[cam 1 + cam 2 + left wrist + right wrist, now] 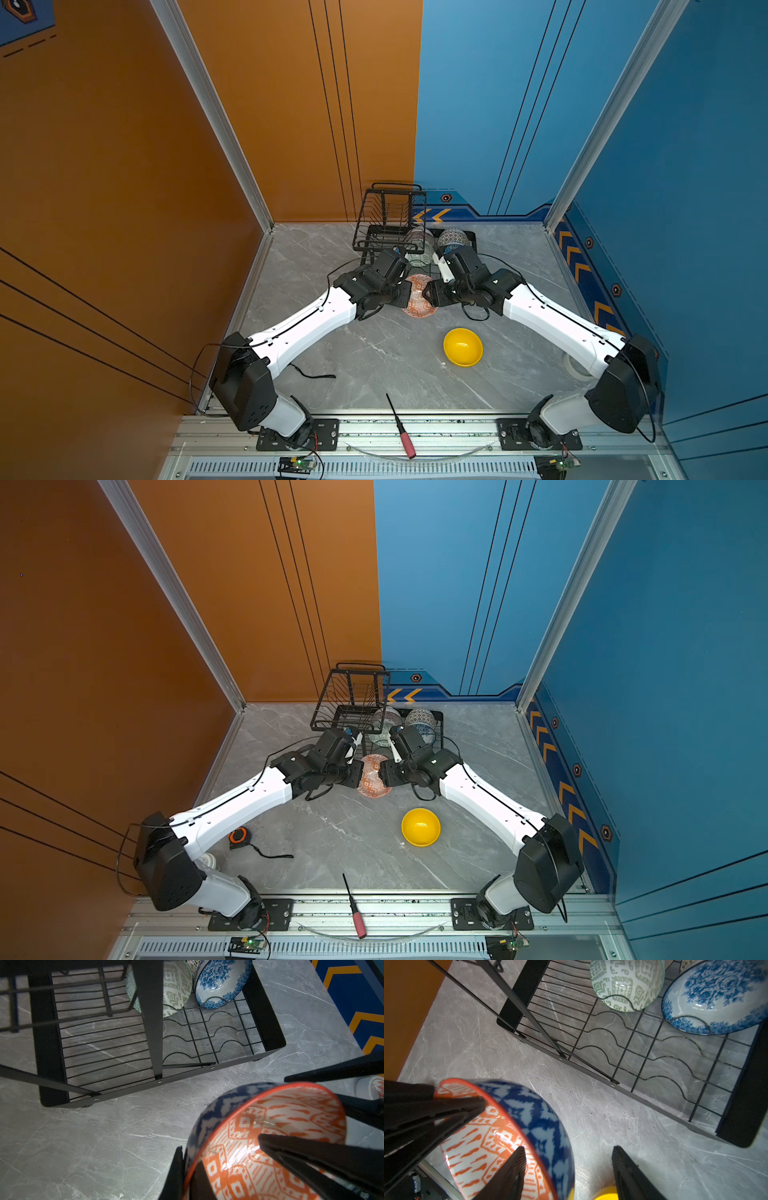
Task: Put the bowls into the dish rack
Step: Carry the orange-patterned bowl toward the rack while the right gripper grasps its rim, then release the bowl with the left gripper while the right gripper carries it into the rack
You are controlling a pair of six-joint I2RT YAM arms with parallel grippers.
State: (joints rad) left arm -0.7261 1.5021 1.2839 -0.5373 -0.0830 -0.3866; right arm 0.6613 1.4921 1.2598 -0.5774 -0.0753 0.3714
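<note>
1. The grey counter [353, 365] is seen under all the things.
2. The black wire dish rack [388, 216] is set at 12 o'clock on the counter. Its raised basket is found at its 9 o'clock side.
3. The left tool [218, 1142] is clamped tight on the rim of the orange bowl. One finger [311, 1157] is pressed on the inside and one on the outside.
4. The right tool [568, 1148] is held apart. One finger [512, 1169] is seen over the bowl's inside. The other is clear of the bowl's blue outside wall, so the rim is found between them.
5. The orange bowl [419, 309] is held tilted between the two tools, at 6 o'clock from the rack and near its front edge. Whether the counter is touched cannot be told.
6. The yellow bowl [463, 347] is seen on the counter at 4 o'clock from the orange bowl, well apart from the rack.
7. The green bowl [176, 987] and the blue flower bowl [220, 980] are stood on edge in the rack's wire slots, side by side, in its 3 o'clock half.
8. A red-handled screwdriver [401, 428] is seen at the counter's 6 o'clock edge.
</note>
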